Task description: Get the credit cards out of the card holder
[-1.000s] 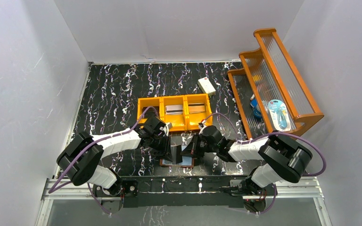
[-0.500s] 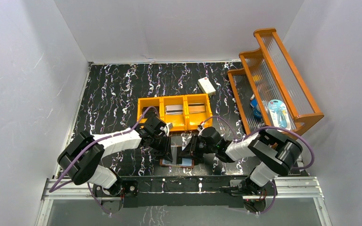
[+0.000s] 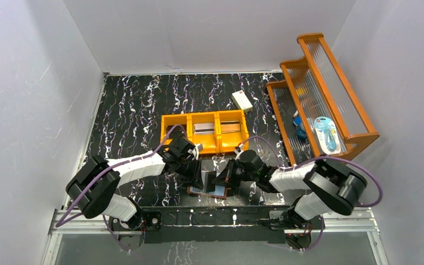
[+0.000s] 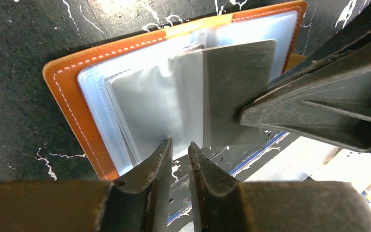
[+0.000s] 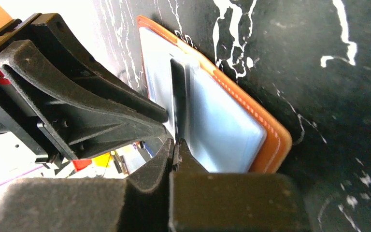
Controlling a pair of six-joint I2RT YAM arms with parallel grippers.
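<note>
Right gripper clamped on the edge of a grey credit card that sits partly out of the open card holder.
At the overhead frame's lower centre, the holder lies open on the black marbled table, pale faces up. The left gripper meets its frosted sleeve's edge, jaws a sliver apart; whether it pinches anything I cannot tell. Beyond stands an orange tray, then a cream box. An orange rack fills the upper right.
</note>
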